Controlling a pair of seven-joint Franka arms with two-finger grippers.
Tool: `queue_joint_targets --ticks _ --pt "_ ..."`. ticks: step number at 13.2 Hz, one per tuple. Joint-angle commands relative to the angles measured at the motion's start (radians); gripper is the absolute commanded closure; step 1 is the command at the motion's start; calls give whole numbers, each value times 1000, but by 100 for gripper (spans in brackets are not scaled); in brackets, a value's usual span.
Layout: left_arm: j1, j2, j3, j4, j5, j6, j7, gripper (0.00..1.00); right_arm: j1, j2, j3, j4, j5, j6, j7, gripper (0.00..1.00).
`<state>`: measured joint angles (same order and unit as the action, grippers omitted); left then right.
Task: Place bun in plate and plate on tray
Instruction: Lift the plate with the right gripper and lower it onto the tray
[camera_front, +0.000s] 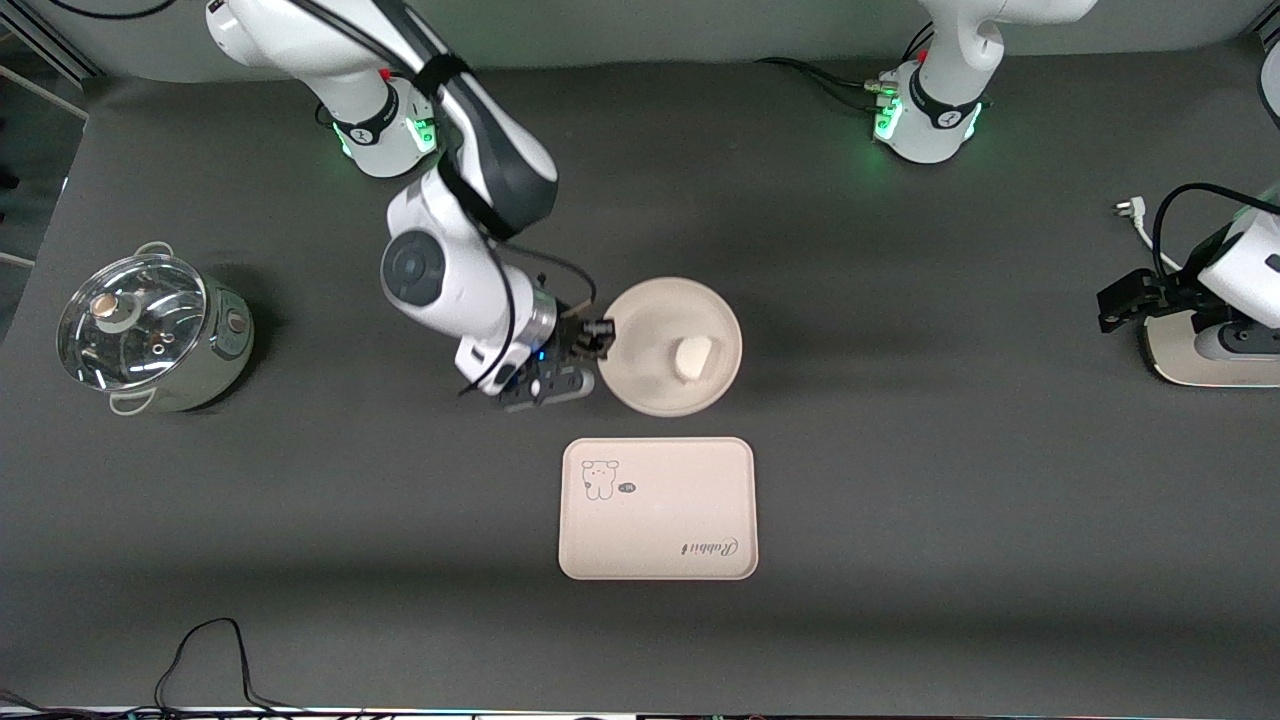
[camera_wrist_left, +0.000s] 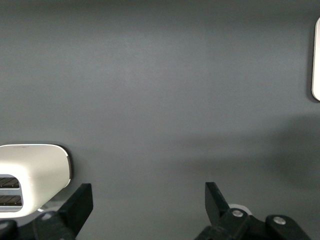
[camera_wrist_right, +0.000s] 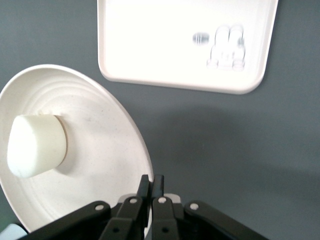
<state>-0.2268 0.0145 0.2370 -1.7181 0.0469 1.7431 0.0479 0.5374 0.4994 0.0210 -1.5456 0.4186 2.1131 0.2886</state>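
The round cream plate (camera_front: 655, 385) is at the table's middle, and the white bun (camera_front: 693, 358) lies in it. My right gripper (camera_front: 600, 335) is shut on the plate's rim at the side toward the right arm's end. The right wrist view shows the closed gripper (camera_wrist_right: 151, 182) pinching the rim of the plate (camera_wrist_right: 100, 150), with the bun (camera_wrist_right: 37, 145) inside. The rectangular tray (camera_front: 657, 507) with its bear drawing lies bare, nearer to the front camera than the plate; its corner shows as tray (camera_wrist_right: 165, 45). My left gripper (camera_front: 1115, 300) waits open at the left arm's end, its gripper (camera_wrist_left: 148, 205) holding nothing.
A steel pot with a glass lid (camera_front: 150, 335) stands at the right arm's end. A white rounded device (camera_front: 1200, 360) sits under the left arm, seen as the device (camera_wrist_left: 35, 175). A white plug (camera_front: 1130, 210) and a black cable (camera_front: 200, 650) lie on the dark table.
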Motion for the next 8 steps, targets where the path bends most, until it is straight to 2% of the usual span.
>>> queue_joint_targets --ticks 1,2,4,5,8 --pt "1 -1 5 14 4 3 -2 0 -51 247 5 386 -14 -129 3 100" --pt "0 1 5 17 4 1 -2 0 -59 289 5 456 -12 -131 3 100" --pt "0 -1 4 18 2 -2 -2 0 -66 336 4 515 -12 -124 4 100" --pt "-2 -1 4 21 4 -5 -2 0 -66 359 4 519 -12 -114 4 100" --pt "-2 -2 4 25 4 -7 0 0 -86 468 5 518 -9 32 -8 100"
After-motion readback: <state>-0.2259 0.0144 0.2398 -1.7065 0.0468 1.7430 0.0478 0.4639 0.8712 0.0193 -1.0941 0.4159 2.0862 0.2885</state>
